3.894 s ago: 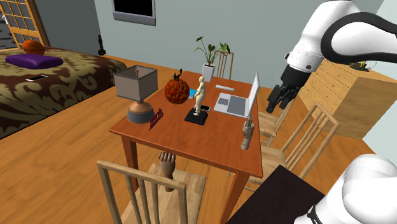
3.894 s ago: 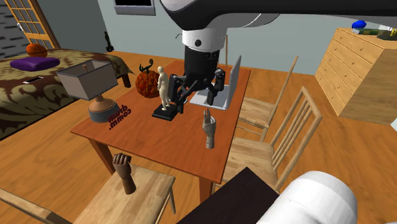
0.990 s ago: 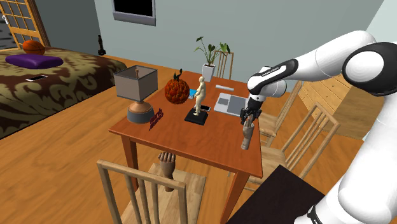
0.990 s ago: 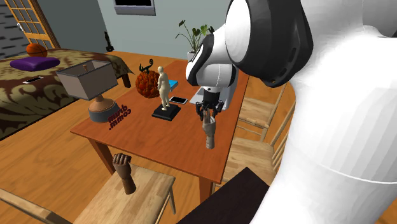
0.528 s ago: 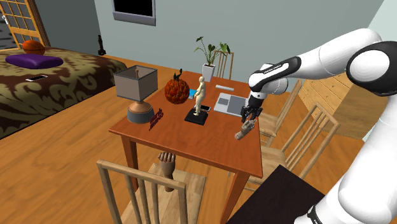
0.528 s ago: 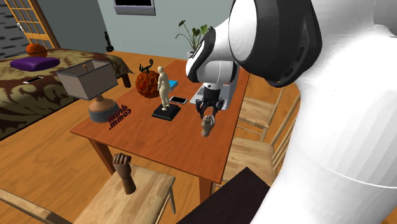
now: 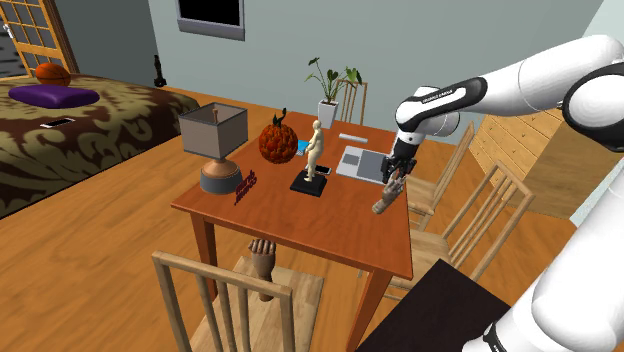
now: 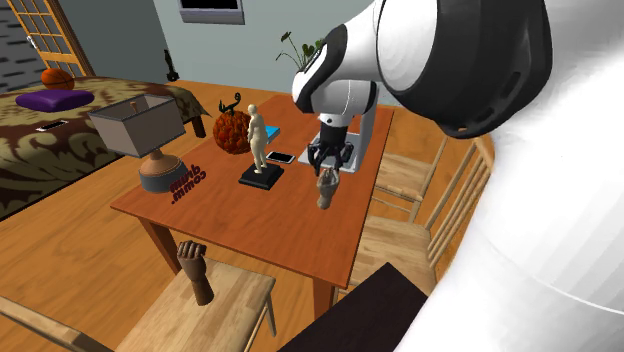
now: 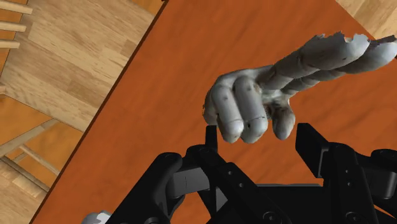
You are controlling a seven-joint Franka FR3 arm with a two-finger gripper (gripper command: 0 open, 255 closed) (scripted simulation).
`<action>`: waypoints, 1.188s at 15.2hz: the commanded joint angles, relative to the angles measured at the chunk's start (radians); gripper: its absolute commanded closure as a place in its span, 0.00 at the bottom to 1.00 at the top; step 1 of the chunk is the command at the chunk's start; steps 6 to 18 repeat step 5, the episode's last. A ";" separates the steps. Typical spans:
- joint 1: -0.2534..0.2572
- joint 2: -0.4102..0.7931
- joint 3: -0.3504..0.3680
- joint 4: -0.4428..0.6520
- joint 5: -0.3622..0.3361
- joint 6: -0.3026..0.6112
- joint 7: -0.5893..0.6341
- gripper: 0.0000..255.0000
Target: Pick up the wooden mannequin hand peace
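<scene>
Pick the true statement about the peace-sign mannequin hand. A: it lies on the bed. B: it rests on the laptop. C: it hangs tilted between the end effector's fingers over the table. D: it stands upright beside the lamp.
C: the mannequin hand leans at a slant, clasped by the end effector above the table.

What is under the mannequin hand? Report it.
Bare reddish-brown table top under the mannequin hand, held in the tool; the hand covers the patch directly beneath it.
</scene>
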State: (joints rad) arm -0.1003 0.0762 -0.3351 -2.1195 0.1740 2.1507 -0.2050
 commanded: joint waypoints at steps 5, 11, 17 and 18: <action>0.000 -0.027 -0.002 0.027 -0.016 -0.051 0.014 1.00; 0.000 -0.027 -0.002 0.027 -0.016 -0.051 0.014 1.00; 0.000 -0.027 -0.002 0.027 -0.016 -0.051 0.014 1.00; 0.000 -0.027 -0.002 0.027 -0.016 -0.051 0.014 1.00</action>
